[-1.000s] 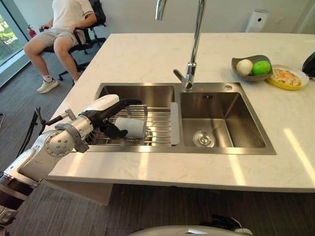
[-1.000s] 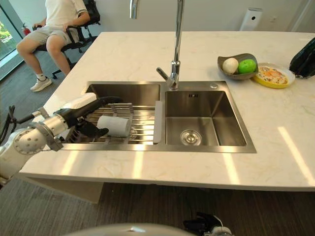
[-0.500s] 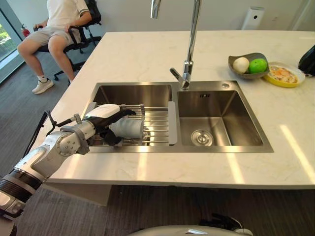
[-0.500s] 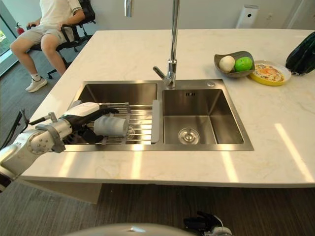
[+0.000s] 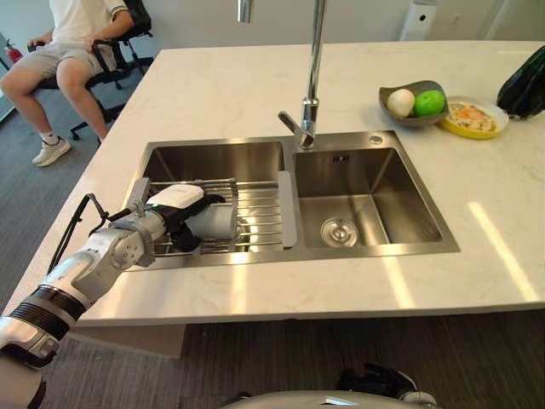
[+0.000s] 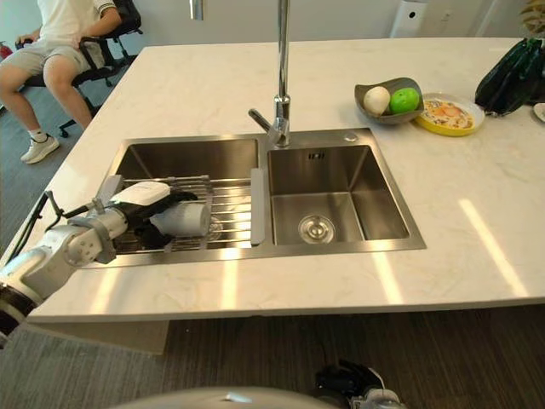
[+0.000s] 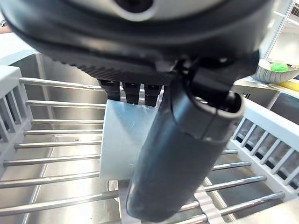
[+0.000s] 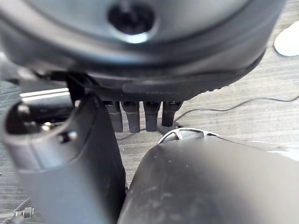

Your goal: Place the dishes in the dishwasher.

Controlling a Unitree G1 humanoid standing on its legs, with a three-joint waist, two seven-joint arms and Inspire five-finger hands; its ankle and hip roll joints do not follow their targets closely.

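Observation:
A pale grey cup [image 5: 220, 221] lies on its side on the wire rack [image 5: 260, 213] across the left sink basin [image 5: 213, 160]. My left hand [image 5: 177, 207] reaches in from the left and is still open around the cup, with fingers over its top and the thumb under it. In the left wrist view the cup [image 7: 122, 140] sits between the fingers [image 7: 132, 91] and the thumb [image 7: 180, 158], resting on the rack bars [image 7: 51, 161]. My right hand [image 8: 140, 88] hangs over the floor with relaxed fingers and holds nothing.
The tall faucet [image 5: 311, 85] stands behind the divider, and the right basin [image 5: 362, 200] holds only its drain. At the far right of the counter are a bowl of fruit [image 5: 413, 102], a yellow plate [image 5: 473, 118] and a dark bag [image 5: 524, 83]. A person [image 5: 68, 51] sits at the far left.
My left hand dropped from above the cup and its open fingers are now round it on the rack. The camera has shifted, so the whole scene sits differently.

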